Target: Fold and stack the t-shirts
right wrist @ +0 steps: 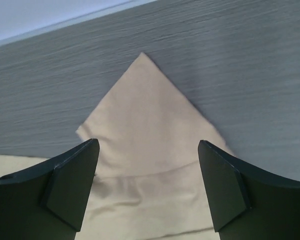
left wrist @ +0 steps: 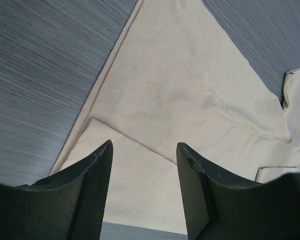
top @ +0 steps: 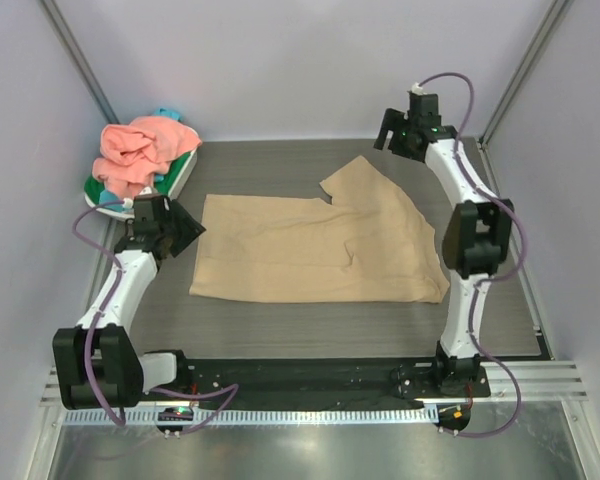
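Note:
A tan t-shirt (top: 320, 245) lies spread on the grey mat in the top view, partly folded, with one sleeve sticking up toward the back. My left gripper (top: 187, 230) is open and empty at the shirt's left edge; the left wrist view shows the tan cloth (left wrist: 180, 100) under its fingers (left wrist: 97, 170). My right gripper (top: 390, 135) is open and empty at the back right, apart from the sleeve; the right wrist view shows the sleeve tip (right wrist: 140, 115). A salmon pink shirt (top: 140, 150) lies crumpled over green cloth (top: 180, 165) and teal cloth (top: 167, 112) at the back left.
A white oval basket (top: 105, 200) holds the crumpled shirts at the back left corner. Grey walls enclose the mat (top: 280, 320) on three sides. A metal rail runs along the near edge by the arm bases.

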Robot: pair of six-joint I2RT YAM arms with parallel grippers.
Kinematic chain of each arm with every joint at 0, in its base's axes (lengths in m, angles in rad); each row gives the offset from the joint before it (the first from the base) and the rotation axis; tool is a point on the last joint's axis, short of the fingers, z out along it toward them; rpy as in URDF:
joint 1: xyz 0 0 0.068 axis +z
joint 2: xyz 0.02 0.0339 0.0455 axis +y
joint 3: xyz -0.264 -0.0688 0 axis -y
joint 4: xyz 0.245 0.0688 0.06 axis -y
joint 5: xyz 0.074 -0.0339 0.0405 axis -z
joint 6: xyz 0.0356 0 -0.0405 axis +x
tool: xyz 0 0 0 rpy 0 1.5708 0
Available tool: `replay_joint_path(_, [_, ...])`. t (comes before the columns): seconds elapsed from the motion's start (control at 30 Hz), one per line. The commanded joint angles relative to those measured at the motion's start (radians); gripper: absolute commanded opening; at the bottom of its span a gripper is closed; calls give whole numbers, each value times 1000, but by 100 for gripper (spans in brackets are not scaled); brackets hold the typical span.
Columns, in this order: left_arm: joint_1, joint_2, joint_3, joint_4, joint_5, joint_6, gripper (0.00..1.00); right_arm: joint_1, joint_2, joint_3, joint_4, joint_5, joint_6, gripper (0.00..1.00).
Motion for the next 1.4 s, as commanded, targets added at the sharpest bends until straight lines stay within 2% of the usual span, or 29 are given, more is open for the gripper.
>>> replay_joint_path(0.0, [-2,-13,-36,84,46,41,55,13,220,304,-76,35,-152,85])
replay_joint_path(0.17, [-31,-51,-85,98,50,39,54,34,527,595,-80,32,-204,85])
replay_joint_path(0.2, [-32,-56,-91,98,53,38,54,41,557,669,-80,40,-210,85])
replay_joint_path(0.27, [-53,-73,-100,94,53,39,54,44,620,715,-54,40,-215,85])
replay_joint_path(0.37, [-77,-90,-113,91,47,39,54,54,638,694,13,40,-220,85])
replay_joint_path(0.57, [-80,-106,-128,78,29,33,54,90,703,695,29,22,-207,82])
replay_joint_path(0.67, [-80,-126,-122,58,12,36,54,87,723,683,30,3,-189,76])
replay_joint_path(0.77, [-80,-137,-107,39,-9,41,54,88,743,675,26,-21,-189,69])
replay_joint_path(0.87, [-80,-120,-79,25,-37,45,55,87,752,669,13,-31,-194,57])
replay_joint_path(0.9, [-78,-94,-55,25,-46,50,56,88,750,665,13,-31,-198,46])
replay_joint_path(0.97, [-80,-56,-22,25,-92,56,57,88,746,651,12,-22,-209,36])
replay_joint_path(1.07, [-80,80,70,29,-129,65,57,87,724,642,12,-9,-224,14])
replay_joint_path(1.1, [-80,117,99,25,-132,75,56,88,717,640,12,-11,-229,1])
replay_joint_path(1.2, [-78,261,217,57,-158,98,53,88,665,629,16,-44,-224,1])
replay_joint_path(1.33, [-67,479,395,48,-151,142,38,88,547,562,33,-89,-186,1])
replay_joint_path(1.37, [-67,563,469,45,-141,147,38,88,520,510,47,-94,-177,1])
